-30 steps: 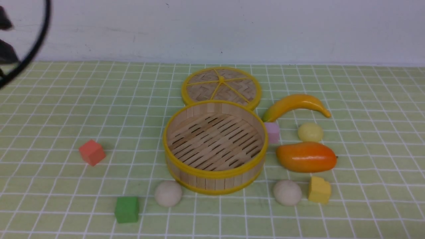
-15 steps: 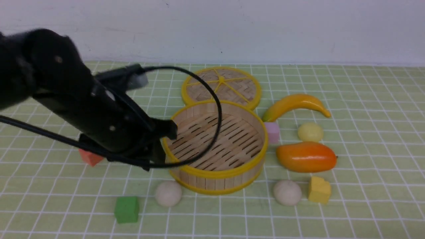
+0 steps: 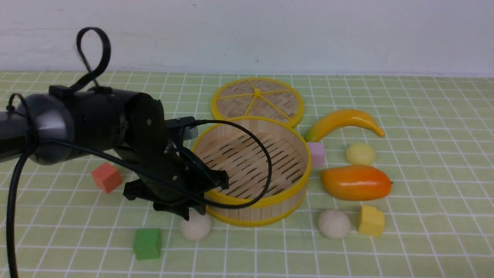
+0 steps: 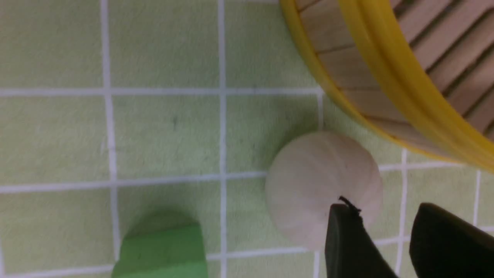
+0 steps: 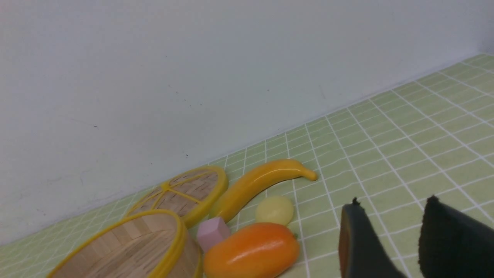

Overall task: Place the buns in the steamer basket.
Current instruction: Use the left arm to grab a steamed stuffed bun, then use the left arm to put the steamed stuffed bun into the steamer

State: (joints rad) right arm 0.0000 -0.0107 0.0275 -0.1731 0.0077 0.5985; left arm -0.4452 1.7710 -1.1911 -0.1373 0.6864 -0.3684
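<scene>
Bringing our left gripper [image 4: 384, 216] in from the edge of the front view, where only a sliver of the arm was showing a second ago, we are now lowering it close over the table. Its jaws are standing apart with nothing between them. Just past the fingertips, the nearest bun [image 4: 320, 189] is sitting untouched, exactly where it was before. Beyond that bun, the steamer basket [image 4: 370, 58] is curving close by, its floor bare in the front view. On the other side of the hand, the green cube [image 4: 162, 251] is sitting a little apart.

We are judging that the reach is nearly done and the grasp not yet begun: the jaws need to straddle the bun before closing.

Farther from this hand, across the basket, the second beige bun [image 3: 334, 224] and the yellow bun [image 3: 360, 153] are waiting, unmoved. Our right gripper [image 5: 391, 208] is hanging well off to that side, jaws parted and holding nothing.
</scene>
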